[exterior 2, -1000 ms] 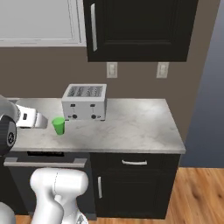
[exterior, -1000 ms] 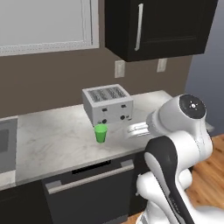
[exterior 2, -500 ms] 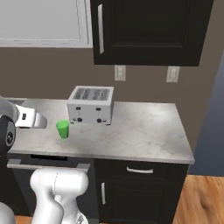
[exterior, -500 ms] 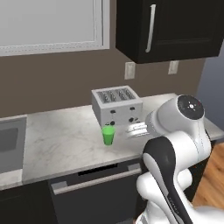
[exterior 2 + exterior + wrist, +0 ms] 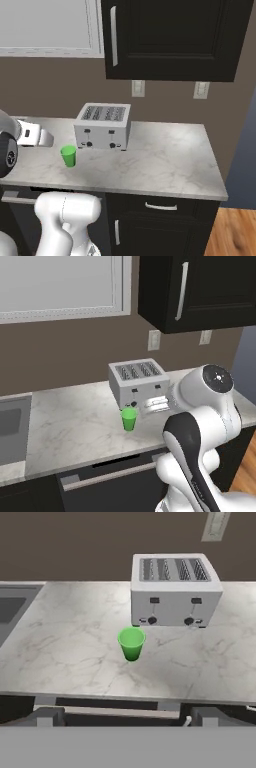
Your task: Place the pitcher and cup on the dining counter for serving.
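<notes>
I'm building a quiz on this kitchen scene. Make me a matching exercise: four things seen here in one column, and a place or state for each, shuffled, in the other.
1. cup
2. toaster
3. sink
4. upper cabinet

a. black, hung on the wall
b. sunk in the worktop's far end
c. upright just in front of the toaster
d. silver, four slots, against the wall

Pairs: 1-c, 2-d, 3-b, 4-a

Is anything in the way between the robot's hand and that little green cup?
Nothing visible is. In the hand view the cup stands alone on bare marble worktop, straight ahead. The toaster sits behind it, not between.
</notes>
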